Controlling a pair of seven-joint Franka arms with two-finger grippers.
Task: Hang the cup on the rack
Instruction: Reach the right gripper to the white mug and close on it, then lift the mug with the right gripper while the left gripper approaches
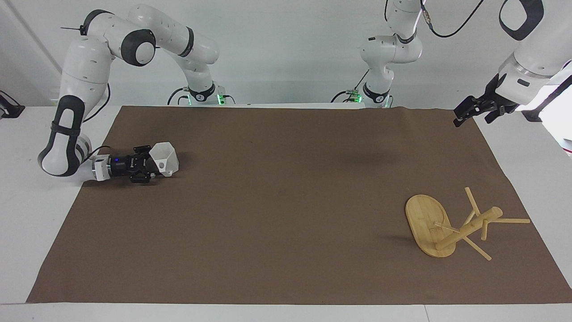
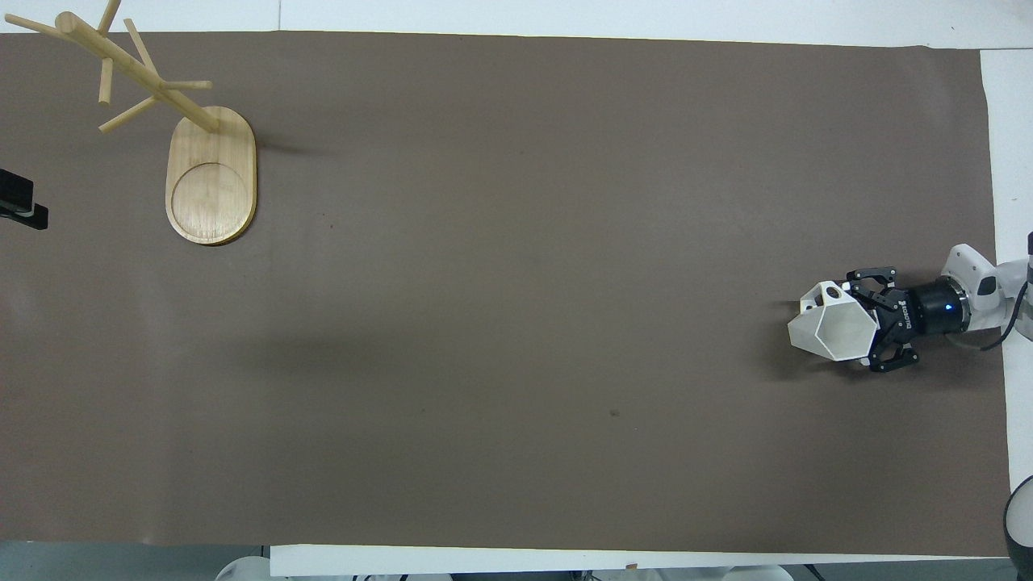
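The white faceted cup (image 1: pixel 165 157) stands on the brown mat at the right arm's end, its handle with the hole turned away from the robots; it also shows in the overhead view (image 2: pixel 834 332). My right gripper (image 1: pixel 149 165) lies low and level on the mat, open, with its fingers on either side of the cup's lower body (image 2: pixel 870 324). The bamboo rack (image 1: pixel 467 229) stands on its oval base (image 1: pixel 422 217) at the left arm's end, farther from the robots (image 2: pixel 211 181). My left gripper (image 1: pixel 464 112) waits raised over the mat's corner (image 2: pixel 18 210).
The brown mat (image 1: pixel 286 201) covers most of the white table. The rack's thin pegs (image 1: pixel 514 220) stick out toward the mat's edge. White table strips border the mat at both ends.
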